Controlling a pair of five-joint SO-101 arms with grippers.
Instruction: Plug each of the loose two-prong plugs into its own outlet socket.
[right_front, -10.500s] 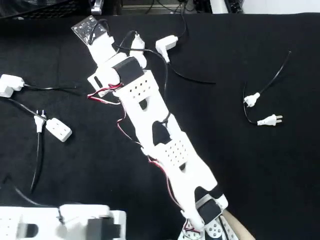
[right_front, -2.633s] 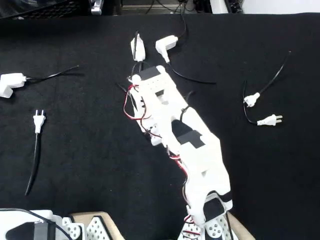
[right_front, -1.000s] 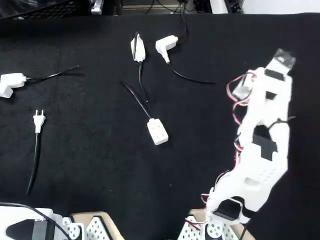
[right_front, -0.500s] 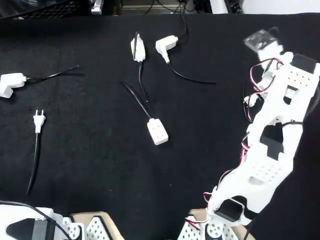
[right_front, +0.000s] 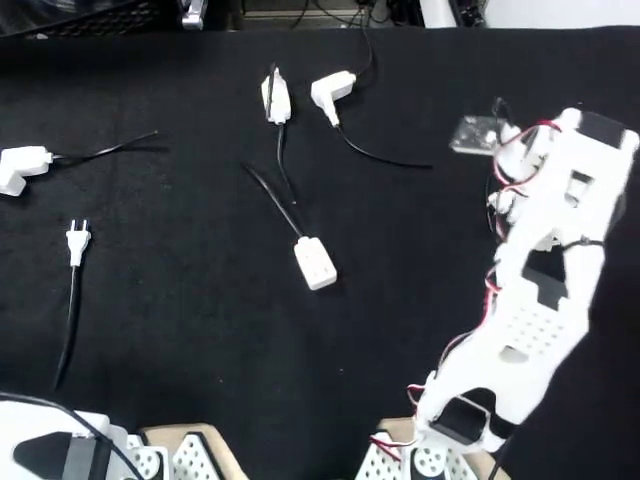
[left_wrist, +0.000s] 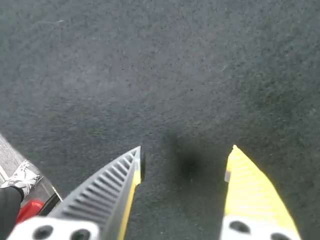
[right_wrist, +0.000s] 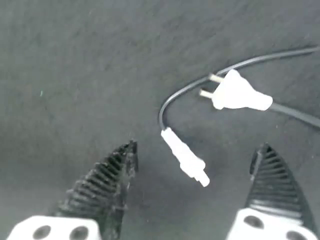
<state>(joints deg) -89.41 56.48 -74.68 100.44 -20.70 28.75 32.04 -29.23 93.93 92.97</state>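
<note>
Two loose plugs on the black cloth (right_wrist: 75, 60) under the right gripper (right_wrist: 197, 146) — jaws spread wide, nothing held. Nearer plug (right_wrist: 184, 159) in the gap between them, second plug (right_wrist: 239, 96) just beyond. Lower straight, pinch the body, leave prongs free for the socket block (right_front: 316, 263).

The right arm (right_front: 540, 300) is a white printed shell with perforated plates, black servo blocks (right_front: 545, 290), and red and white wires (right_front: 503, 160) looped near its 12 o'clock end. The right gripper (right_wrist: 197, 146) has 2 black ribbed fingers (right_wrist: 102, 185) on white mounts with screw holes. The left gripper (left_wrist: 186, 148) pairs 1 grey, yellow-edged ribbed finger (left_wrist: 107, 190) with 1 yellow finger (left_wrist: 250, 185).
</note>
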